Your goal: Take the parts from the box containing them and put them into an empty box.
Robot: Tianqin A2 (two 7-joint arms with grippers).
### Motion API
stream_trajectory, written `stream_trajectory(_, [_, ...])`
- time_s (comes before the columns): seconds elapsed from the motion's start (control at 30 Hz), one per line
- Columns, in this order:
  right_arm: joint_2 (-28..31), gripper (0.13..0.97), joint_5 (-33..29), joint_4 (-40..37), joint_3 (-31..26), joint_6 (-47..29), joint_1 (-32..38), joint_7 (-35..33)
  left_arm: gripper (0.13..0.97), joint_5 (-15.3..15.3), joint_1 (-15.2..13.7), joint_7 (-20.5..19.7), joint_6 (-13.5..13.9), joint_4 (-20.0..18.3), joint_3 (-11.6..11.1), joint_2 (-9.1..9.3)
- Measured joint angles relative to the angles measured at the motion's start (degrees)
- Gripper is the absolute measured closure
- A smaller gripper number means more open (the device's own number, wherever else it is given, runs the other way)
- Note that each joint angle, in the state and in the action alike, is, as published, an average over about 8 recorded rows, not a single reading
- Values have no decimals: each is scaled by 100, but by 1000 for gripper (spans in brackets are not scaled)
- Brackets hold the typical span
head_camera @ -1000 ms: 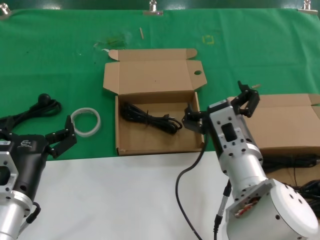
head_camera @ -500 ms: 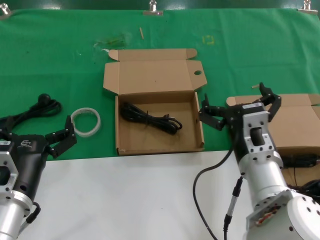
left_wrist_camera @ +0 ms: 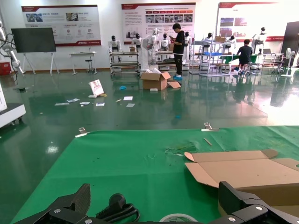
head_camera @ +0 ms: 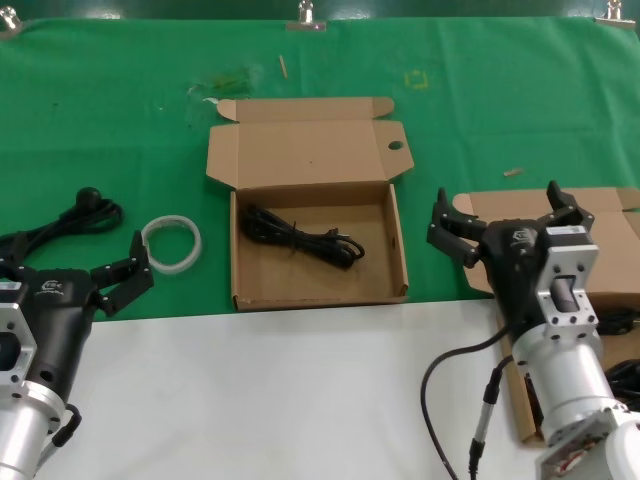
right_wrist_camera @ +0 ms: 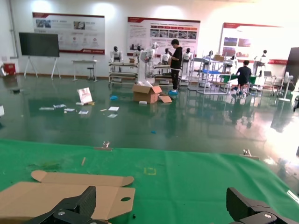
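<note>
Head view: right gripper (head_camera: 505, 222) spread empty above source box (head_camera: 600, 240), left gripper (head_camera: 118, 277) splayed idle; possibly snagging tangled cords (head_camera: 612, 325) on descent.

Landmark: holed-lid box (head_camera: 318, 262), brown cardboard mailer, open at centre of green cloth. Lid (head_camera: 305, 150) stands tilted back from its far wall; small oval hole (head_camera: 395, 145) in lid's right side flap. One black cord bundle (head_camera: 300, 235), loosely coiled with plug ends, lies on its floor, running from far-left corner toward the middle, slanted.

To the right of that box, well apart: second brown mailer box (head_camera: 585, 235), lid open and laid back, largely hidden. Dark cords (head_camera: 612, 325) show at its near side, details unclear.
</note>
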Motion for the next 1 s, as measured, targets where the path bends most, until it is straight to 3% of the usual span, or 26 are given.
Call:
stream_trajectory(0.5, [0,129,-986,11,681,-853,-413,1767,132,0,0,0,0,0,0,0])
stream_trajectory(1.0, [0,129,-1050,12,724,-909,-440,1880,132,0,0,1,0,0,0,0])
